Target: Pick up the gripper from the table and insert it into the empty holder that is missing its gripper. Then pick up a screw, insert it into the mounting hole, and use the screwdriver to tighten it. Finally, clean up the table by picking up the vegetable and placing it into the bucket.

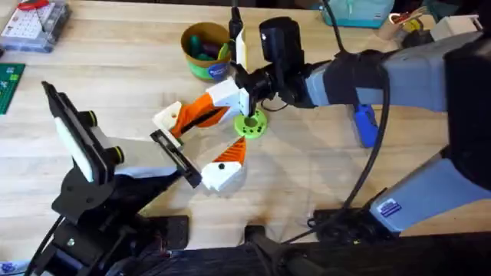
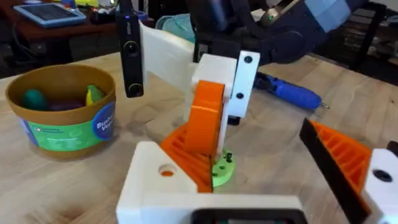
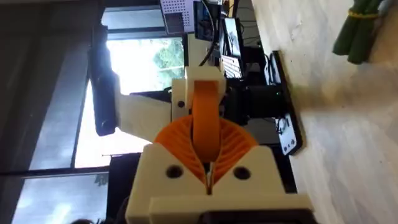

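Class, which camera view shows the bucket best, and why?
The left wrist view: the bucket shows large, with its green and blue band and the items inside. The overhead view shows the same bucket smaller, from above. In the right wrist view I cannot make it out.

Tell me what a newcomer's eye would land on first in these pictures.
First, the cluster at mid-table: the right gripper and the left gripper, both white with orange ribbed pads, meet around a bright green round piece. Behind them stands the bucket, yellow inside, with vegetables already in it. To the right, a blue-handled screwdriver lies on the table.
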Controlling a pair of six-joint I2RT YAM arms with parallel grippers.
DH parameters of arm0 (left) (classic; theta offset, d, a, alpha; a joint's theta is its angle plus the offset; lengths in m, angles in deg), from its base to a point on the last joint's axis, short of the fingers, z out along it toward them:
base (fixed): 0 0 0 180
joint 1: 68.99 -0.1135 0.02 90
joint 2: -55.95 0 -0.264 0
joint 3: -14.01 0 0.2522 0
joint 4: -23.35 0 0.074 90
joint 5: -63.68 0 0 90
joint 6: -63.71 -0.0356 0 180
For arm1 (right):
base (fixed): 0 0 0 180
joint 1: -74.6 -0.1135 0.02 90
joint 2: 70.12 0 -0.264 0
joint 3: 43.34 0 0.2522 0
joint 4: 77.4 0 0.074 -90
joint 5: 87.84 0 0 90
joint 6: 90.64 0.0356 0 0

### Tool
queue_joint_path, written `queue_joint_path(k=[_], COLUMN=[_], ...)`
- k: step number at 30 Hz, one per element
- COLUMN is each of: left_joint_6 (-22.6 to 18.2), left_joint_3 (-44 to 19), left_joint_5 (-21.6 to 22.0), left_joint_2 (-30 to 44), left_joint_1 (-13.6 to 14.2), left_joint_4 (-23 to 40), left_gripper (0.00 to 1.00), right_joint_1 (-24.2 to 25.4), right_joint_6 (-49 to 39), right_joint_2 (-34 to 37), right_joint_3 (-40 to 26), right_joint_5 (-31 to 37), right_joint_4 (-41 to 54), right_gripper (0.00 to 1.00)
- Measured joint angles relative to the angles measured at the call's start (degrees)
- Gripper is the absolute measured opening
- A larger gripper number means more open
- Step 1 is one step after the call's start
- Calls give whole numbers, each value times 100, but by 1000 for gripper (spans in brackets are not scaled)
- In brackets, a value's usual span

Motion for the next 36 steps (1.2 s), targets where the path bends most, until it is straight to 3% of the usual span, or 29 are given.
queue_joint_path(k=[16, 36], left_joint_6=[-68, 43], left_joint_3=[0, 0], left_joint_5=[153, 218], left_joint_2=[0, 0], left_joint_1=[-11, -11], left_joint_4=[-39, 15], left_gripper=[987, 987], right_joint_1=[-48, -100], right_joint_6=[164, 286], right_joint_2=[11, 11], right_joint_3=[-7, -30], right_joint_5=[187, 575], right_joint_4=[-616, -396], right_gripper=[6, 6])
